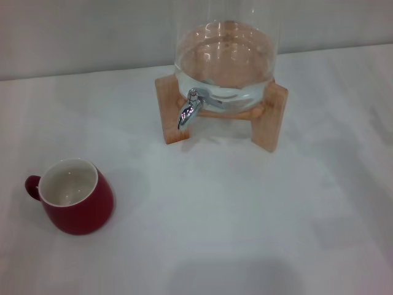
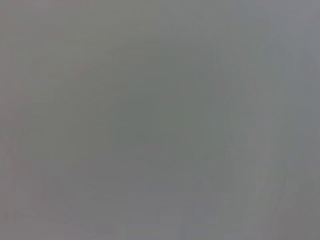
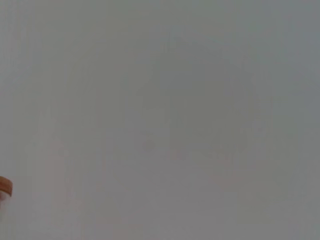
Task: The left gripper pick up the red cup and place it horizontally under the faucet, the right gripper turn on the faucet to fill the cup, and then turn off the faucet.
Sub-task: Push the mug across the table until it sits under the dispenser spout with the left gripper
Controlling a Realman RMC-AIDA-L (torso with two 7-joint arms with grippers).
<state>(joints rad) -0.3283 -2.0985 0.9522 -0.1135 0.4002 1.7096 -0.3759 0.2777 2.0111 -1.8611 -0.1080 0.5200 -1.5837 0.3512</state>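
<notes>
Cup work not begun: red cup (image 1: 77, 198) sits lower left, well apart from faucet (image 1: 189, 110) (upper centre); neither end effector visible, state unknown

Table (image 1: 258, 215): the white, smooth surface before me; it fills nearly all of my head view.
Wall (image 1: 80, 37): pale grey and plain, meeting the table's far edge along a line that rises to the right.
Light: soft and even, with faint shadows on the white.
Wrist views: I see blank pale grey surface (image 2: 160, 120), with a small wooden edge at the left of the right view.
</notes>
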